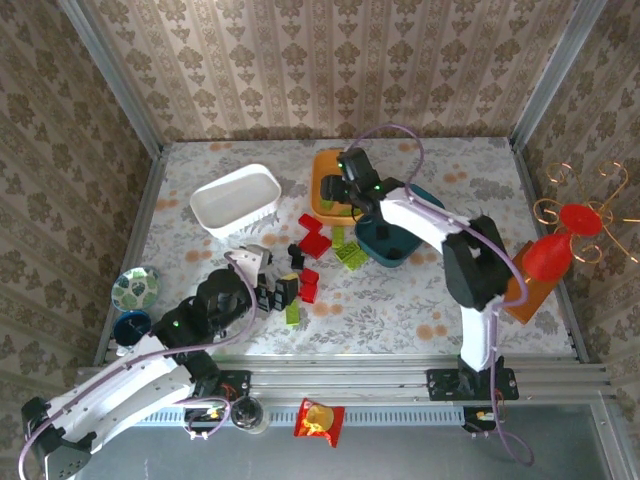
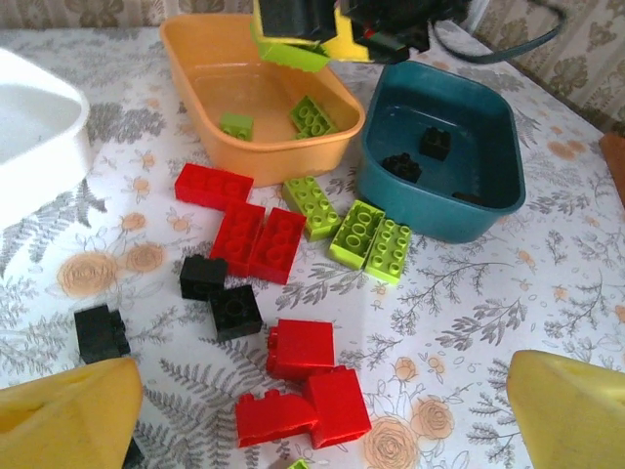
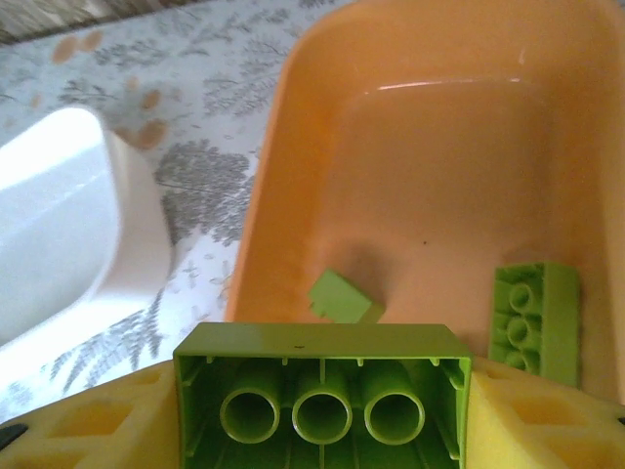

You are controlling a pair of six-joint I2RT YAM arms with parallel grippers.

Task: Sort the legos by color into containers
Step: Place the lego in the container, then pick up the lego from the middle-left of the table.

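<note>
My right gripper (image 3: pixel 322 415) is shut on a lime green brick (image 3: pixel 322 391), underside up, held above the near end of the orange tub (image 3: pixel 283 147). Two lime bricks (image 3: pixel 532 318) lie inside that tub. In the top view this gripper (image 1: pixel 352 192) hovers over the orange tub (image 1: pixel 322 165). The dark teal tub (image 2: pixel 439 210) holds black bricks (image 2: pixel 435 143). The white tub (image 1: pixel 237 200) stands to the left. Red bricks (image 2: pixel 254 239), lime bricks (image 2: pixel 371 239) and black bricks (image 2: pixel 220 293) lie loose on the table. My left gripper (image 2: pixel 322 405) is open, high over a cluster of red bricks (image 2: pixel 303 347).
A small round patterned dish (image 1: pixel 135 288) sits at the table's left edge. A red cone with gold wire (image 1: pixel 560 250) stands on an orange block at the right edge. A snack packet (image 1: pixel 318 418) lies on the rail in front. Patterned walls enclose three sides.
</note>
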